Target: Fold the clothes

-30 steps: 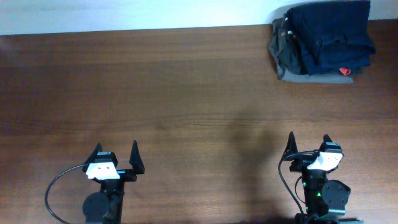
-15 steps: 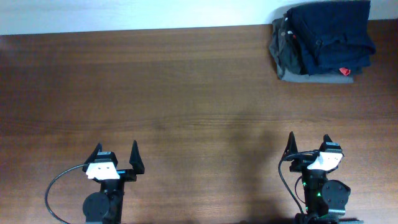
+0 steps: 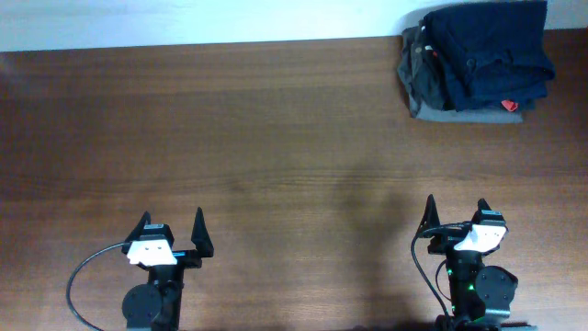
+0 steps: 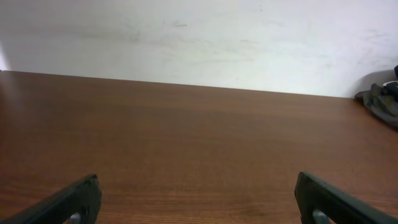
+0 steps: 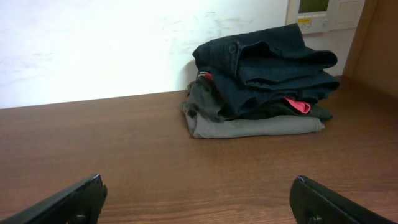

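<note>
The dark navy-blue clothes (image 3: 491, 41) lie folded on top of a stack at the table's far right corner, also in the right wrist view (image 5: 267, 59). Their legs cannot be made out. My left gripper (image 3: 172, 216) is open and empty at the near left edge, far from the stack; in its wrist view (image 4: 197, 186) only bare wood lies between the fingers. My right gripper (image 3: 457, 204) is open and empty at the near right edge, well short of the stack, with bare wood between its fingers (image 5: 197, 186).
Under the navy garment lie a red garment (image 5: 298, 104) and dark grey folded garments (image 5: 249, 127). The stack's edge shows at the far right of the left wrist view (image 4: 382, 99). A white wall runs behind the brown wooden table (image 3: 276, 138).
</note>
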`<state>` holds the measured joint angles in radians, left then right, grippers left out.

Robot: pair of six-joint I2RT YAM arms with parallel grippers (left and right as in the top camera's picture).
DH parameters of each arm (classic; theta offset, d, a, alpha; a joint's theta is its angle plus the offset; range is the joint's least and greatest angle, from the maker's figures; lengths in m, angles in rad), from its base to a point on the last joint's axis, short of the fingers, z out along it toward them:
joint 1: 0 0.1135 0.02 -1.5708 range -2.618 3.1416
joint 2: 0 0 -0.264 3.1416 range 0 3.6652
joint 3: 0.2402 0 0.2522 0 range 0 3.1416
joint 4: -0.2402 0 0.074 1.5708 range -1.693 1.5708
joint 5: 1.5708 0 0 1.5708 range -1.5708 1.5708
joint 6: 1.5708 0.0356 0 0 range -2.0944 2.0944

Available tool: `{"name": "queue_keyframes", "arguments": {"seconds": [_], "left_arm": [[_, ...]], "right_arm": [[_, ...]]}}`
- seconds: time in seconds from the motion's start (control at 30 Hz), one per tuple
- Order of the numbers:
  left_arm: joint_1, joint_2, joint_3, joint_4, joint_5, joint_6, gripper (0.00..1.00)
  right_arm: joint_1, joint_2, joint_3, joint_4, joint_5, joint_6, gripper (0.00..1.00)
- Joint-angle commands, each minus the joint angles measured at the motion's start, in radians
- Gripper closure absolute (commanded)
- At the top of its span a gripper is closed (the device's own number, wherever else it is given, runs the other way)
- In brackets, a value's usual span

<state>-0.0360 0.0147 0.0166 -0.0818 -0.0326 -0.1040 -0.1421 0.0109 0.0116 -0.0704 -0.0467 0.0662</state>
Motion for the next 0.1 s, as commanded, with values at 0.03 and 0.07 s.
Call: {"name": "queue_keyframes", "arguments": {"seconds": [0.03, 0.07], "left_arm": [[0.007, -0.01, -0.007, 0.0, 0.011, 0.019, 0.01], [0.007, -0.01, -0.007, 0.0, 0.011, 0.019, 0.01]], "right_arm": [[0.006, -0.007, -0.006, -0.002, -0.01, -0.006, 0.01], [0.006, -0.007, -0.006, -0.002, -0.01, -0.006, 0.01]]}}
